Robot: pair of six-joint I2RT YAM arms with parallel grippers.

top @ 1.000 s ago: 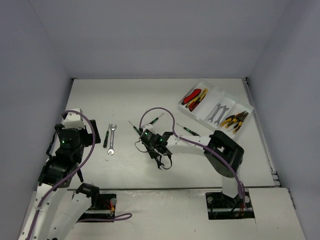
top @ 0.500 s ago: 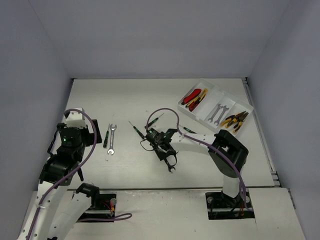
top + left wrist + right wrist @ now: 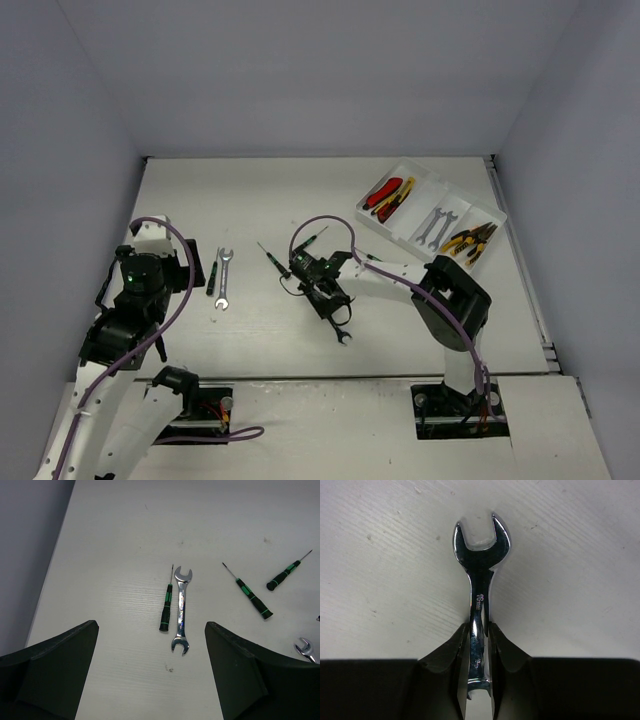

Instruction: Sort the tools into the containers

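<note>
My right gripper (image 3: 479, 630) is shut on the shank of a silver open-end wrench (image 3: 479, 555), whose head points out ahead, low over the white table. In the top view the gripper (image 3: 333, 312) is at mid-table and the wrench head (image 3: 343, 338) shows below it. My left gripper (image 3: 150, 680) is open and empty, held above the table. Ahead of it lie another wrench (image 3: 180, 611) and a black-green screwdriver (image 3: 166, 605) side by side. The white tray (image 3: 414, 208) stands at the back right.
The tray holds red-black and yellow knives (image 3: 388, 195), wrenches (image 3: 435, 225) and pliers (image 3: 468, 240) in separate compartments. Loose screwdrivers lie at mid-table (image 3: 272, 258), (image 3: 312, 240), (image 3: 375, 260). A grey wall runs along the table's left side (image 3: 30, 555).
My right gripper has swung a little right and nearer with the wrench in its jaws, and the wrench head now shows below it. The left arm has barely moved.
</note>
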